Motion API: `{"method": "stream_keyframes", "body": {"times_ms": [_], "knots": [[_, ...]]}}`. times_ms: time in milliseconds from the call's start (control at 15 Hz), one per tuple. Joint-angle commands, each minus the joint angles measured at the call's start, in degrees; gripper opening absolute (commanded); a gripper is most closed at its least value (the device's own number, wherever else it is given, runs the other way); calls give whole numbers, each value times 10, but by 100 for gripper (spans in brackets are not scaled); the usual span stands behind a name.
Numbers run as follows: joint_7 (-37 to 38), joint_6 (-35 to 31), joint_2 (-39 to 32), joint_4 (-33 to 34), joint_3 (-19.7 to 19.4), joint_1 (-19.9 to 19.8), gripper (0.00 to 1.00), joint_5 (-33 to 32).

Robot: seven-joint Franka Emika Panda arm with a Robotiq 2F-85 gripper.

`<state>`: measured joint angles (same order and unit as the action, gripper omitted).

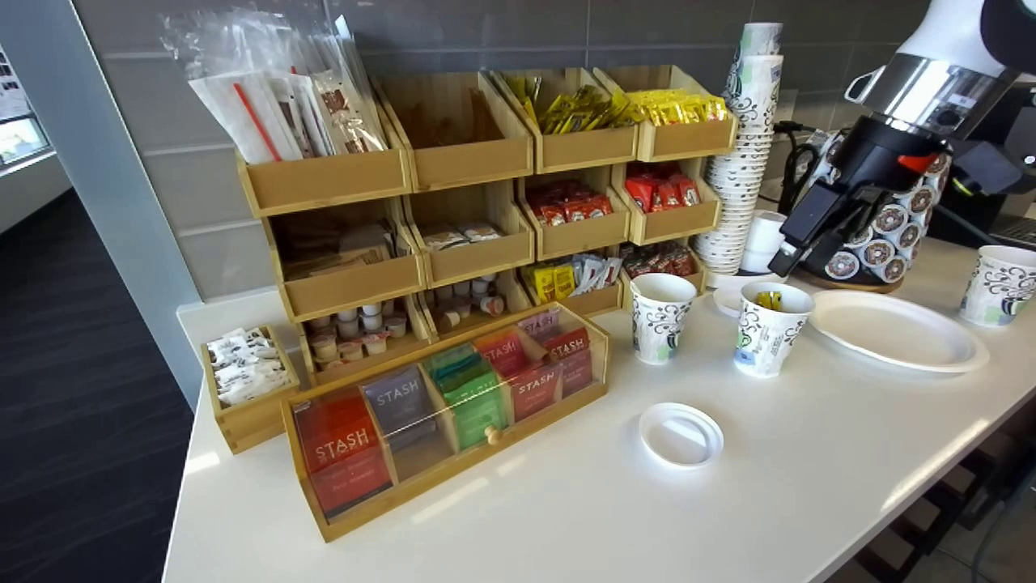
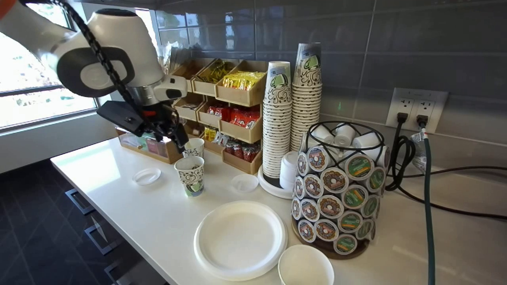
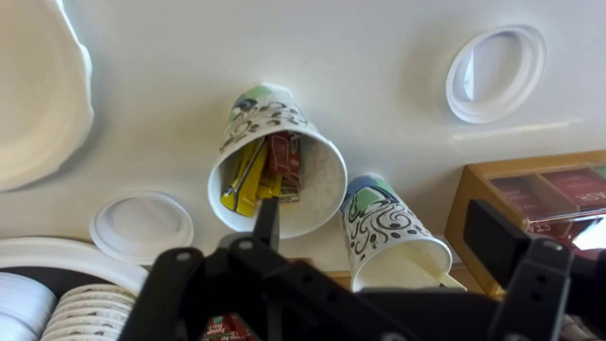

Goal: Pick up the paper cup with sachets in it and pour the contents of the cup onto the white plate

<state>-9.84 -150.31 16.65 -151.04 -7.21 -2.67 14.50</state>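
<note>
The paper cup with sachets (image 1: 773, 340) stands upright on the white counter; it also shows in an exterior view (image 2: 191, 177) and in the wrist view (image 3: 270, 113). Yellow and red sachets (image 3: 253, 175) lie inside it. The white plate (image 1: 898, 332) lies beside the cup; it shows in an exterior view (image 2: 241, 237) and partly in the wrist view (image 3: 33, 94). My gripper (image 3: 381, 227) is open and empty, above the cups; it shows in both exterior views (image 1: 793, 251) (image 2: 178, 144). In the wrist view one finger overlaps the sachet cup's rim; I see no grasp.
A second cup with a stirrer (image 3: 378, 218) stands close beside the sachet cup. A third cup (image 1: 999, 283) is beyond the plate. Lids (image 1: 681, 436) (image 2: 244, 183), a tea box (image 1: 453, 413), condiment bins (image 1: 469, 162), cup stacks (image 2: 277, 130) and a pod carousel (image 2: 336, 190) surround them.
</note>
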Motion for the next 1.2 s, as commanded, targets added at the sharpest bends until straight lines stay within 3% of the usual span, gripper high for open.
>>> {"method": "stream_keyframes", "body": {"times_ms": [0,67,133,533,867,1133], "knots": [[53,-121,-36,-38,26,10,100,-14],[73,-133,-47,-41,37,1,100,-40],[43,-100,-23,-32,16,15,100,-18],[49,-108,-27,-31,17,16,100,-21],[115,-226,-72,-39,53,-26,100,-108],[210,-246,-101,-35,105,-111,100,-227]]}}
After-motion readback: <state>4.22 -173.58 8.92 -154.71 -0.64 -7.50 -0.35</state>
